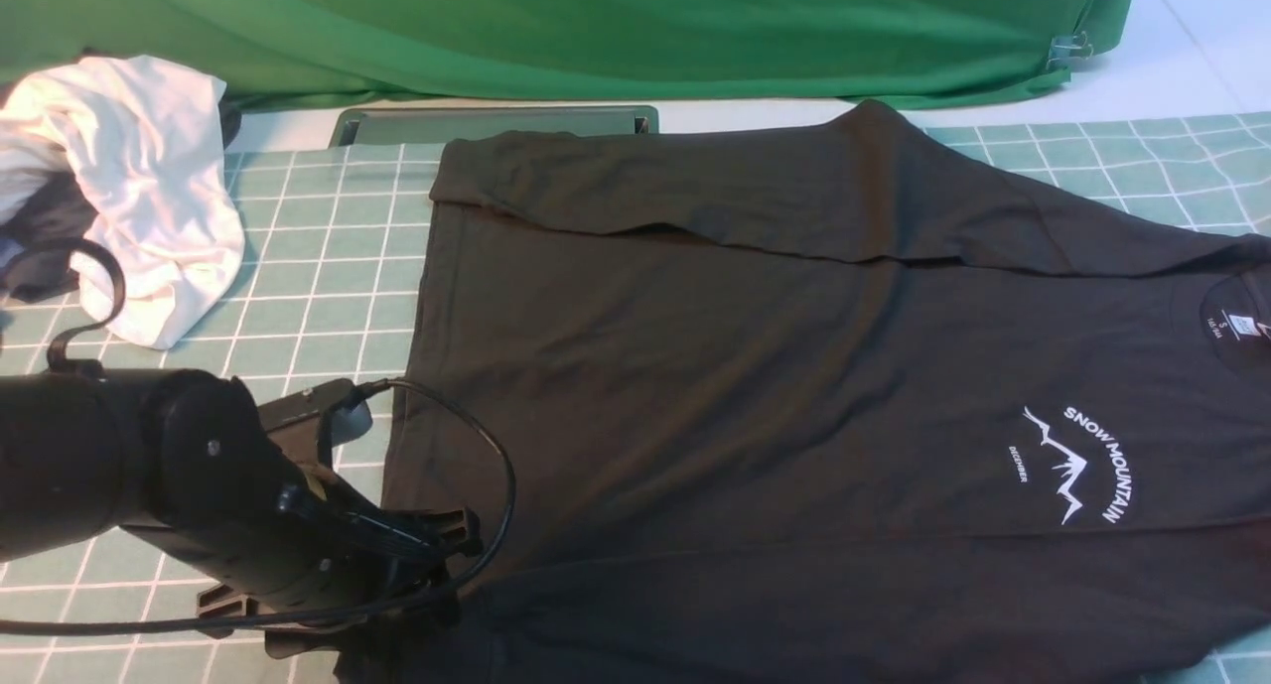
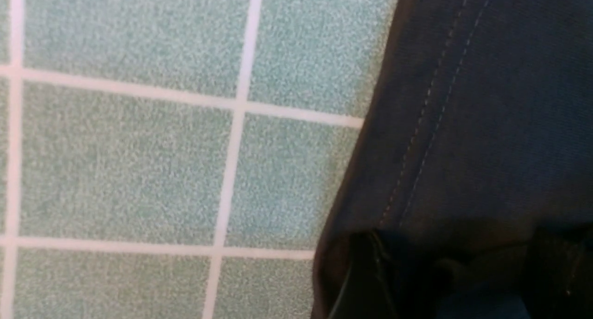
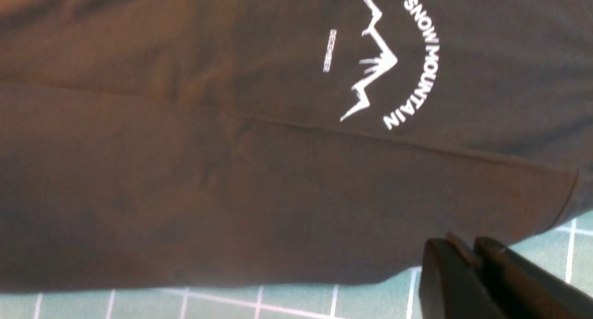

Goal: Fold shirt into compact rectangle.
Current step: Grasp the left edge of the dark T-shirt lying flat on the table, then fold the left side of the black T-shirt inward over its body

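The black shirt (image 1: 745,366) lies spread on the green grid mat (image 1: 318,267), collar to the right. Its far side is folded over, and a near strip is folded up below the white mountain logo (image 1: 1077,466). My left gripper (image 1: 437,585) sits low at the shirt's near-left hem corner. In the left wrist view the stitched hem (image 2: 431,124) runs past the gripper (image 2: 463,282), whose jaws stand wide apart with dark cloth lying between them. My right gripper (image 3: 465,247) is out of the front view. Its tips are nearly together well above the folded near edge of the shirt (image 3: 231,171), holding no cloth.
A white garment (image 1: 149,188) lies heaped over a dark cloth (image 1: 40,237) at the far left. A green backdrop (image 1: 596,29) hangs along the back, held by a clip (image 1: 1067,47). A flat dark tray (image 1: 496,125) lies just beyond the shirt.
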